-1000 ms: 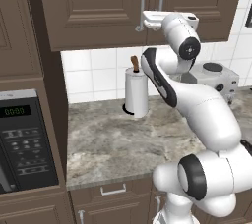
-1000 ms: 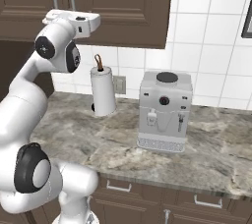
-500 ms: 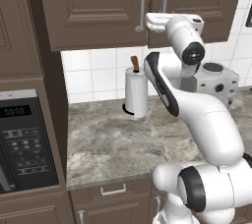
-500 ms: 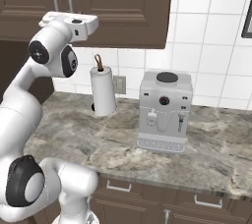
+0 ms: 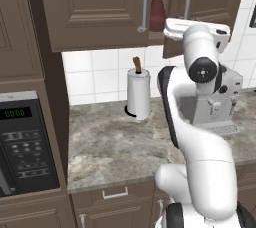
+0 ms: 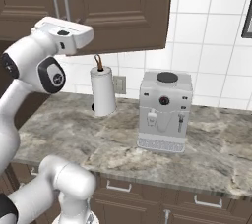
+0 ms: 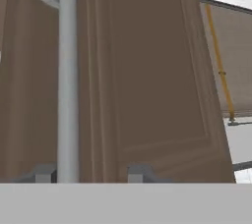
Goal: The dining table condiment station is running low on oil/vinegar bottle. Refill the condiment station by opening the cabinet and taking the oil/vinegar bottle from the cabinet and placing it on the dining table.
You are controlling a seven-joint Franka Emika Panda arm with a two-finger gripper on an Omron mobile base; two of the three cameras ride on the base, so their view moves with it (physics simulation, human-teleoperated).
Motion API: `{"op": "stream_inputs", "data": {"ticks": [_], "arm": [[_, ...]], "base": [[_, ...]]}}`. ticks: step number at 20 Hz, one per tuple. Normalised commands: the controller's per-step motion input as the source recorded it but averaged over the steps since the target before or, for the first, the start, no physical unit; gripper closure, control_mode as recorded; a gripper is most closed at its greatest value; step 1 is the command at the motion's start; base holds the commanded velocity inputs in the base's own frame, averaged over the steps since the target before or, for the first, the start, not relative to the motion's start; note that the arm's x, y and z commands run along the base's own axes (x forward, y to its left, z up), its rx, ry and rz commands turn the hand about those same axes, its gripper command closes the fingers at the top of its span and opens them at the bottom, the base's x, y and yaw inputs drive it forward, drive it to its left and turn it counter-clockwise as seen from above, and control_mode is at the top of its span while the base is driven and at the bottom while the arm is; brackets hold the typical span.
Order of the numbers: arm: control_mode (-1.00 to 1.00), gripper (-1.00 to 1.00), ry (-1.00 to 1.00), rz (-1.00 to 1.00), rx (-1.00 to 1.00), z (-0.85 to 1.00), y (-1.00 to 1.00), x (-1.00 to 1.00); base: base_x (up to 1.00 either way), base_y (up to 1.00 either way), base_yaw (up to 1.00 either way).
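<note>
A: Nearest items?
B: Counter [image 5: 110, 147]: one paper-towel roll [image 5: 138, 93], one coffee machine [image 6: 164, 111].
A: Above?
B: Cabinet [image 5: 95, 7], right door ajar; jaws spread astride its handle [image 7: 67, 80]. One oil/vinegar bottle [image 5: 157, 9] inside the gap.

A narrow gap between the cabinet [image 5: 95, 7] doors exposes the oil/vinegar bottle [image 5: 157, 14] — the right door partly blocks it.

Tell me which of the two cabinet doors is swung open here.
The right-hand door, the one the gripper is at. It stands ajar, exposing the oil/vinegar bottle in the gap; the left-hand door sits flush and shut.
</note>
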Motion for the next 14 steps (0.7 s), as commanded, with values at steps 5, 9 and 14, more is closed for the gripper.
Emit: {"op": "stream_inputs", "data": {"ticks": [5,9,14], "arm": [[-1.00,1.00,0.00,-0.28,0.11,0.22,-0.82,-1.00],[-1.00,1.00,0.00,-0.29,0.12,0.17,-0.84,-1.00],[-1.00,-1.00,0.00,-0.29,0.13,0.19,-0.66,-1.00]], "base": [[0.00,0.00,0.00],[0.00,0.00,0.00],[0.00,0.00,0.00]]}}
